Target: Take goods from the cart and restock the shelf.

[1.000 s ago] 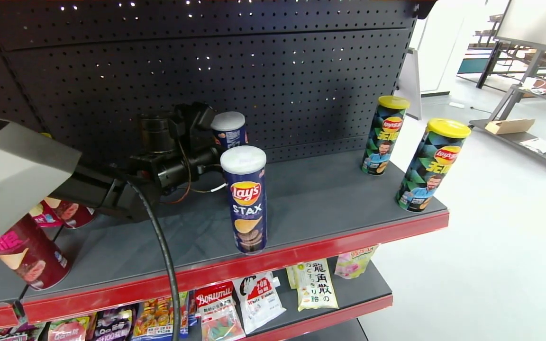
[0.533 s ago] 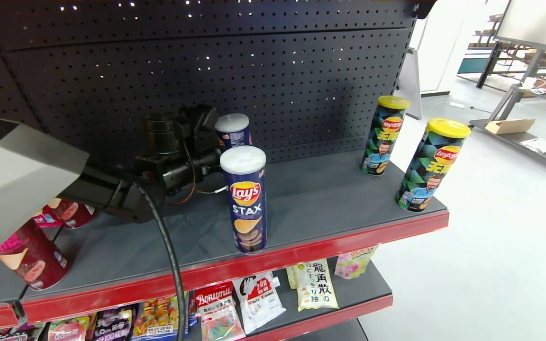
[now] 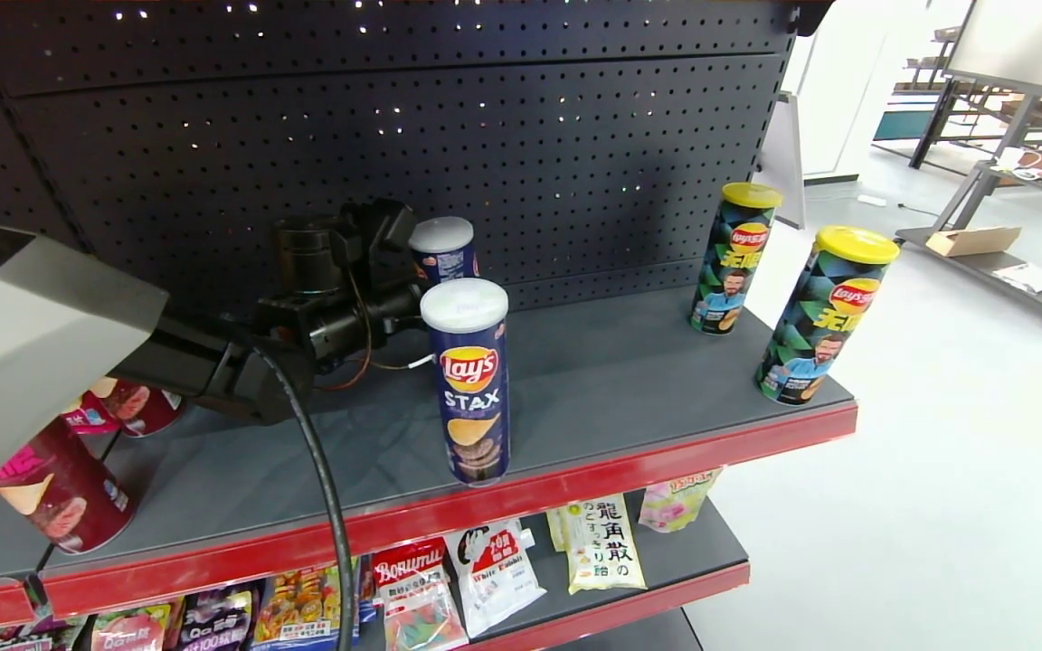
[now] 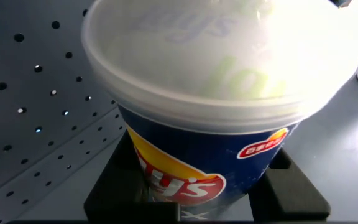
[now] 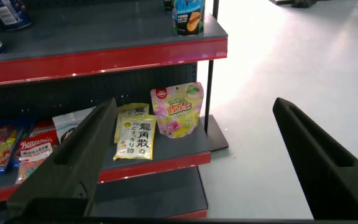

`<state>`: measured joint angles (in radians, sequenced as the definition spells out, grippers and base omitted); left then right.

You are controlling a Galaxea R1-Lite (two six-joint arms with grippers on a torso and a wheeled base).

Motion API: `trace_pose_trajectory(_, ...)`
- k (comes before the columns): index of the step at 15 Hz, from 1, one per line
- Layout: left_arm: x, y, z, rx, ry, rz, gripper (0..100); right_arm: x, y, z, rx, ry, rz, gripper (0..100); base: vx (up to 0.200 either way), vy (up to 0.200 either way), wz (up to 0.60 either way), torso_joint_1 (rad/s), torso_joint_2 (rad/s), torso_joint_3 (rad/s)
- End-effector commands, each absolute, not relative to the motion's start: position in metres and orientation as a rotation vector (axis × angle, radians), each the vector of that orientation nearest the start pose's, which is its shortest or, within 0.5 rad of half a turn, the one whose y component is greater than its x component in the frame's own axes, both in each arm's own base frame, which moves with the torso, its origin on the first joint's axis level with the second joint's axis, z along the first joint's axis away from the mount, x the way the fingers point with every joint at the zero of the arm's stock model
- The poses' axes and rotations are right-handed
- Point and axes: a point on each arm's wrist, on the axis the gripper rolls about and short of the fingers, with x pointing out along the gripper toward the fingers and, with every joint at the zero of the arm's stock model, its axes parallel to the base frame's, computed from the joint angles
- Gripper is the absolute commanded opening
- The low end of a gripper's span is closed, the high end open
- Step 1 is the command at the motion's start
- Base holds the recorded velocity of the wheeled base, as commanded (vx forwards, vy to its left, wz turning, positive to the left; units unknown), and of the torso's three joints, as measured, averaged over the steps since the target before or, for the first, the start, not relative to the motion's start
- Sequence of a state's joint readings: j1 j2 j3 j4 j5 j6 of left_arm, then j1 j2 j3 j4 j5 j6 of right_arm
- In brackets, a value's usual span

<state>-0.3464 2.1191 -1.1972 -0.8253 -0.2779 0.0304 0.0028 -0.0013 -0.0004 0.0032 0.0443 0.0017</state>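
Holding white-lidded blue chip can (image 3: 442, 246), left gripper (image 3: 402, 306), at shelf (image 3: 620, 380) rear

Grey shelf (image 3: 611, 398) with chip cans (image 3: 474, 389)

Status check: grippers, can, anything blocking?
Left gripper, jaws shut on blue can, upright at back of shelf. Right gripper open, empty. Front can stands close before the held one.

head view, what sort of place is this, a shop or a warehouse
Likely a shop aisle, perhaps a mock one: a red-edged shelf with a pegboard back, chip cans standing on it, and snack bags on the level below.
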Motion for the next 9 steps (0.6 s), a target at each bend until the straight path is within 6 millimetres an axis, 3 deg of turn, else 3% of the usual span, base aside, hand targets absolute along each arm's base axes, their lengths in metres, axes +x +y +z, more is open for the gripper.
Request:
trace_pose_trajectory(1,0.3963,-0.147,0.154,0.034,0.085,-0.619,0,-0.0229,0.0009,0.0756,0.002,0.002,0.048,100,0.0,0.0,0.0,0.0,0.0,0.0)
trace_pose_trajectory(6,0.3952,-0.1464,0.1506,0.037,0.099,-0.612,0,-0.0228,0.0009,0.0752,0.002,0.003,0.048,100,0.0,0.0,0.0,0.0,0.0,0.0)
trace_pose_trajectory(7,0.3954,-0.1465,0.15,0.037,0.1,-0.612,100,-0.0229,0.0009,0.0756,0.002,0.002,0.048,100,0.0,0.0,0.0,0.0,0.0,0.0)
trace_pose_trajectory(9,0.3951,-0.1471,0.151,0.036,0.097,-0.615,100,-0.0228,0.0009,0.0752,0.002,0.003,0.048,100,0.0,0.0,0.0,0.0,0.0,0.0)
